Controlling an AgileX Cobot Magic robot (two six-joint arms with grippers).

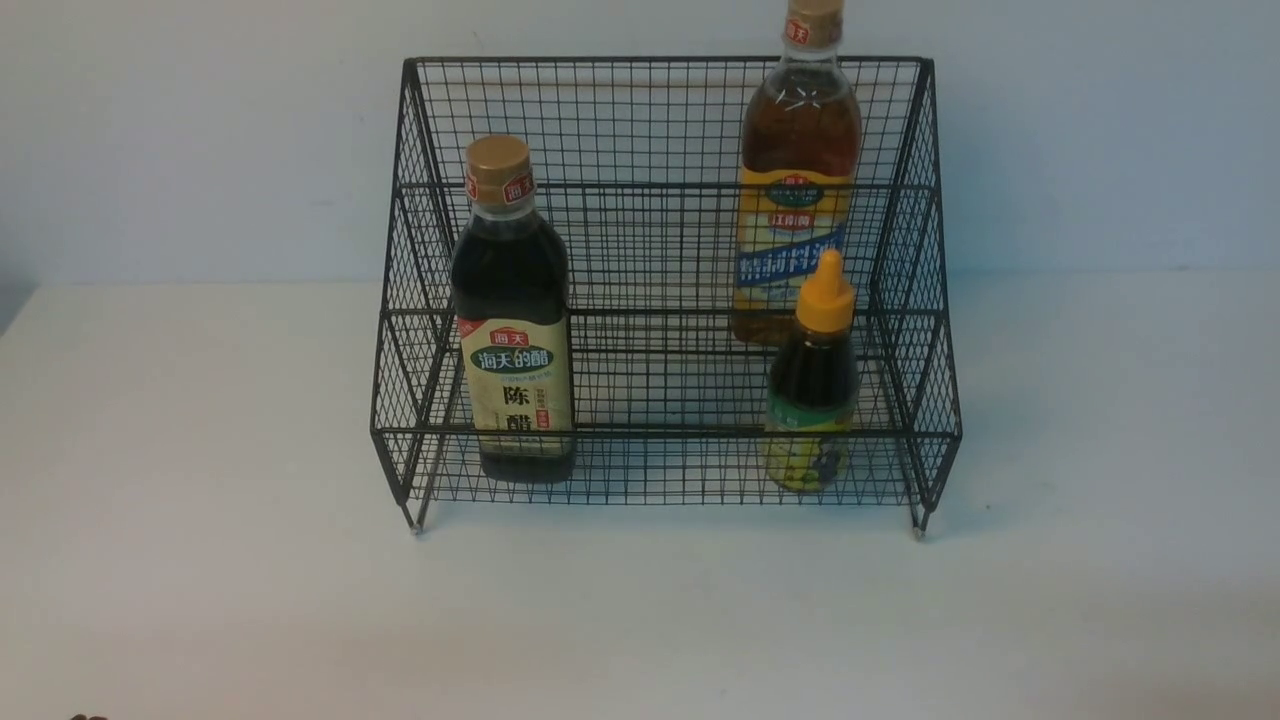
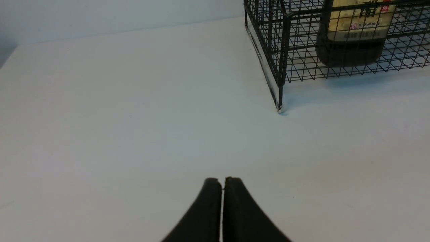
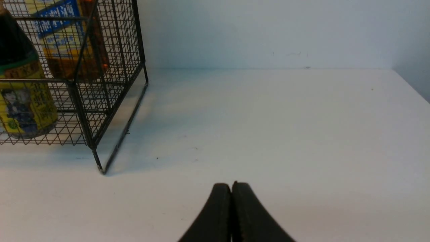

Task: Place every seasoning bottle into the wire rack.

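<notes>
The black wire rack [image 1: 660,120] stands at the middle of the white table. On its lower tier, at the left, the dark vinegar bottle [image 1: 512,330] with a tan cap stands upright. At the right of that tier is the small squeeze bottle [image 1: 812,390] with an orange nozzle. Behind it, the tall amber bottle [image 1: 796,180] is upright on the upper tier. My left gripper [image 2: 222,181] is shut and empty over bare table, short of the rack's left front foot [image 2: 279,108]. Empty too, my right gripper [image 3: 231,186] is shut, to the right of the rack [image 3: 84,111].
The white table [image 1: 200,560] runs back to a pale wall [image 1: 1100,130]. Neither arm shows in the front view, apart from a dark speck at the bottom left edge.
</notes>
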